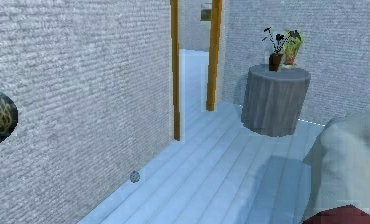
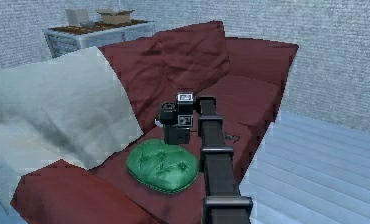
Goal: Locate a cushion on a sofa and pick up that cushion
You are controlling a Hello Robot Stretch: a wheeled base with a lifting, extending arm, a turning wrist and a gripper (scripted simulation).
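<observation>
Looks like the reach-in step: green cushion (image 2: 163, 165) lies on the red sofa (image 2: 248, 85) right by the jaws, can't tell if they're holding anything, so next they'd need to settle onto it.

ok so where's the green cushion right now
In the arm side view, the green cushion lies on the dark red sofa seat, low and left of centre, between the white pillow and the arm.
</observation>
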